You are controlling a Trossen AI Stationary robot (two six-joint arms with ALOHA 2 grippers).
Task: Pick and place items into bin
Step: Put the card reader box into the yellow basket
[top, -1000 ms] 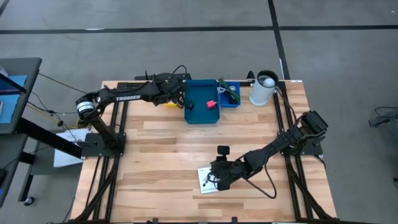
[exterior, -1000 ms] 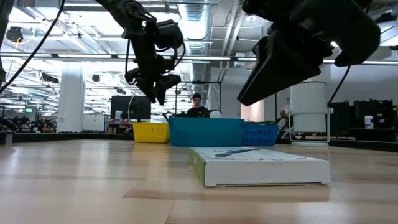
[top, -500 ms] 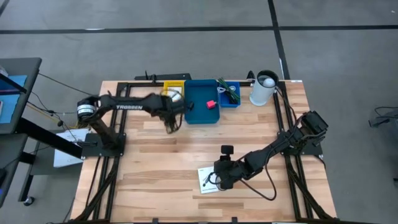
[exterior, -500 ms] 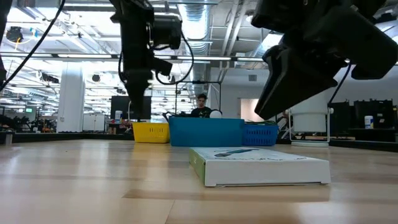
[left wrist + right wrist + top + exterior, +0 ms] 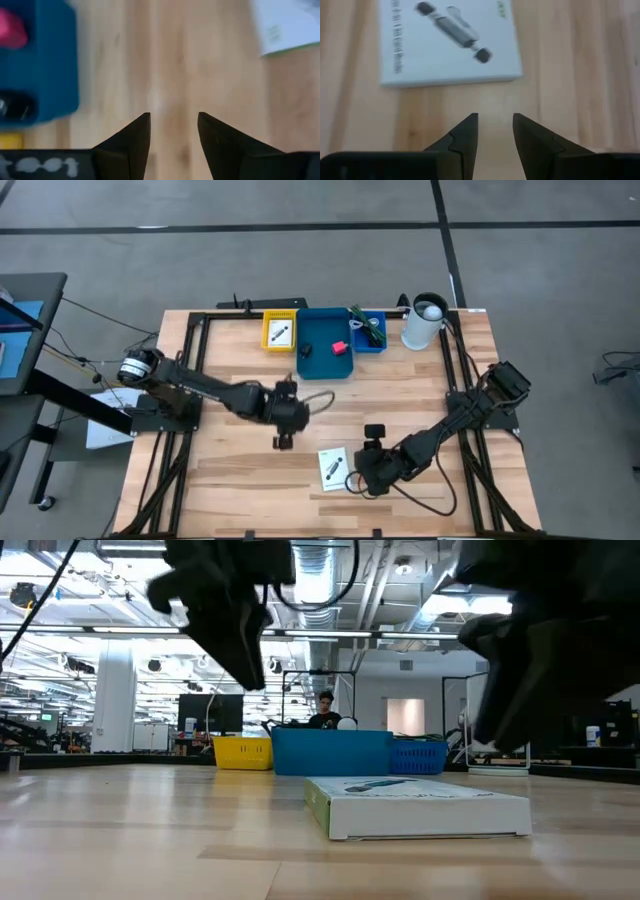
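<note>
Near table's front edge, white printed box lies flat, untouched. Right gripper is poised just beside it, fingers parted, empty. Left gripper is held mid-table, fingers parted, empty. Pink-red block is seen inside blue bin.

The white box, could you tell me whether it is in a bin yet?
Not yet: the white box lies flat on the table.

A flat white printed box lies face up on the desk, showing a picture of a dark, slim gadget. A second white card lies in the yellow bin. The blue bin holds a pink-red block and a small black piece. A green stringy piece rests in the small blue basket.
</note>
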